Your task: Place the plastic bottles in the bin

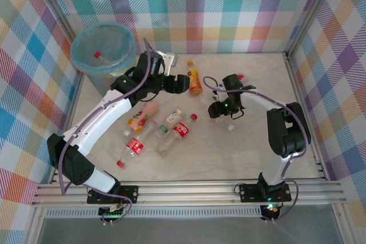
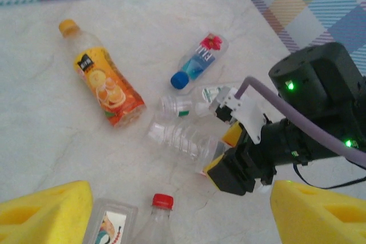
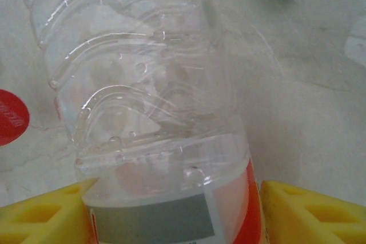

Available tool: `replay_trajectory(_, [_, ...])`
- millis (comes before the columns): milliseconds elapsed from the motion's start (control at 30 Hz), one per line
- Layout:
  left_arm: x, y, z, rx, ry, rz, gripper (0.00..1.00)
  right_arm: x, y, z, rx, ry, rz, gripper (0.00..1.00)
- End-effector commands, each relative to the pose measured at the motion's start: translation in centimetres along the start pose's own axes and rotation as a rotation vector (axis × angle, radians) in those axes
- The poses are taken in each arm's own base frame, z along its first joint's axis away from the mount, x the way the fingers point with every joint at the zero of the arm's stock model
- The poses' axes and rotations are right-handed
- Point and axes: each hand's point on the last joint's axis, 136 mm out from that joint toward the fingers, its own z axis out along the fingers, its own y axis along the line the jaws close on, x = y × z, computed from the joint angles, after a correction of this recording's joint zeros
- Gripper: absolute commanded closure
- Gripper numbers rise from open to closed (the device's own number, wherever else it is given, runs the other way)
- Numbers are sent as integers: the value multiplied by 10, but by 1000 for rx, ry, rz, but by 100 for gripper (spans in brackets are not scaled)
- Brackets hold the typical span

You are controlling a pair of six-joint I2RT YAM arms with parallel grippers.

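Straddling a ridged clear bottle (image 3: 166,118), the right claw (image 3: 171,210) gapes; left claw (image 2: 177,210) open, empty.

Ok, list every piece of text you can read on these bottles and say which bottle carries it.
"FIJI": blue-capped bottle, blurred but legible.
Coca-Cola script: red-labelled bottle, recognisable rather than readable.
Orange juice bottle: dark logo patch, too blurred.
Clear ribbed bottle: grey label panel, no legible text.

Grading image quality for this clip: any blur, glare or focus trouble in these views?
Top external: sharp, evenly lit, soft shadows. Left wrist: mild softness; orange bottle recognisable. Right wrist: ribbed clear bottle very close, highlights along its ridges, yellow fingers blurred at the frame's bottom.
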Motion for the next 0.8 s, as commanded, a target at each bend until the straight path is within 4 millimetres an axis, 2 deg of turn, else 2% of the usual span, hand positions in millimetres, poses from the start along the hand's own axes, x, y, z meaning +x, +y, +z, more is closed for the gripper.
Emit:
replay_trajectory(0, [-17,-2,-14,-14,-46,10,18,1,14,-27,-51,-32,35,33])
replay_trajectory(167, [-24,9,-12,-70,-58,-51,17,1,31,-61,-100,-98,44,35])
replay_trajectory(367, [-33,11,-2,-28,-71,-190,12,-18,68,-122,-242,-276,-7,37])
replay_trajectory(467, [-38,4,3,29,-73,-246,11,-30,87,-152,-320,-378,-41,37])
replay_trajectory(600, [-50,-15,1,143,-101,-301,8,-43,108,-185,-407,-477,-89,37])
replay_trajectory(767, [-60,-35,-2,266,-113,-342,8,-55,125,-214,-480,-571,-133,37])
